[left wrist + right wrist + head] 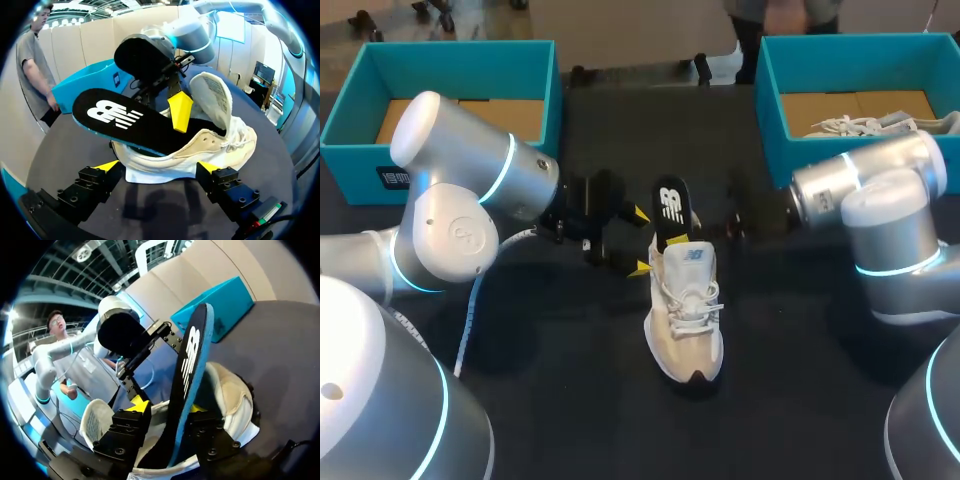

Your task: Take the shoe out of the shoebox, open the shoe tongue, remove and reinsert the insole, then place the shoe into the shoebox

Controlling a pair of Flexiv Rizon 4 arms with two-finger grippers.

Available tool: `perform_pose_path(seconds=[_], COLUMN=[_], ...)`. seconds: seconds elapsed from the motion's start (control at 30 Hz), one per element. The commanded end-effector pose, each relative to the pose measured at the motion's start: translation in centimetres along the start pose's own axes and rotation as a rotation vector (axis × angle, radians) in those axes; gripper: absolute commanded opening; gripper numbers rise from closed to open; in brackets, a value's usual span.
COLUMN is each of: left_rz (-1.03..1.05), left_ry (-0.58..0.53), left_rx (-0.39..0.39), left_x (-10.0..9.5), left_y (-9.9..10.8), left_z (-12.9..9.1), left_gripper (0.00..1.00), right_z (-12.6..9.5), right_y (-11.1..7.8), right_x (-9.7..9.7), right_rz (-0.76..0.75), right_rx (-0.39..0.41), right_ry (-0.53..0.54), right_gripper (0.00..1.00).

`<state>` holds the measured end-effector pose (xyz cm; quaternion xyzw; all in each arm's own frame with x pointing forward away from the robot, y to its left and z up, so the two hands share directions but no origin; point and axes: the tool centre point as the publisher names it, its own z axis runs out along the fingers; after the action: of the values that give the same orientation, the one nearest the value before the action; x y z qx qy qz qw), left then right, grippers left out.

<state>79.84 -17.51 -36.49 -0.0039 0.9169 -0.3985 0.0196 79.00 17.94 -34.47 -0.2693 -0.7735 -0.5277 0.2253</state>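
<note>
A beige sneaker [686, 318] lies on the dark table [570, 400], toe towards me, its tongue [212, 95] folded back. A black insole [670, 210] sticks up out of its heel opening. My left gripper [640, 240] is open, its yellow tips both to the left of the shoe's heel [159, 167]. My right gripper [732, 222] comes in from the other side. In the right wrist view the insole [187, 370] stands on edge between its fingers [169, 407], with a gap showing beside it. One of its fingertips [180, 111] lies against the insole's top face.
An empty teal shoebox [450, 60] stands at the back left. A second teal shoebox [770, 110] at the back right holds another light shoe [880, 125]. A white cable [470, 320] hangs from my left arm.
</note>
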Motion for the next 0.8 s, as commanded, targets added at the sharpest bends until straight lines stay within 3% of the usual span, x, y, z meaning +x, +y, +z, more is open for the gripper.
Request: perform_pose_path(seconds=[0.03, 0.2, 0.23, 0.27, 0.3, 0.8], left_rz=[0.0, 0.0, 0.0, 0.0, 0.0, 0.0], left_ry=[-0.002, -0.002, -0.002, -0.002, -0.002, -0.002], left_rx=[-0.003, -0.003, -0.003, -0.003, -0.003, -0.003], left_x=[0.1, 0.1, 0.1, 0.1, 0.1, 0.1], left_y=[0.0, 0.0, 0.0, 0.0, 0.0, 0.0], left_z=[0.1, 0.1, 0.1, 0.1, 0.1, 0.1], left_gripper=[1.0, 1.0, 1.0, 1.0, 1.0, 1.0], right_z=[0.3, 0.6, 0.7, 0.7, 0.8, 1.2], right_y=[0.5, 0.3, 0.0, -0.2, -0.4, -3.2], right_x=[-0.4, -0.6, -0.6, -0.6, -0.6, 1.2], right_rz=[-0.002, 0.009, 0.021, 0.026, 0.033, 0.113], right_rx=[0.006, 0.004, 0.008, 0.008, 0.007, 0.017], right_ry=[0.004, 0.009, 0.01, 0.011, 0.011, 0.006], right_gripper=[0.4, 0.31, 0.18, 0.15, 0.02, 0.0])
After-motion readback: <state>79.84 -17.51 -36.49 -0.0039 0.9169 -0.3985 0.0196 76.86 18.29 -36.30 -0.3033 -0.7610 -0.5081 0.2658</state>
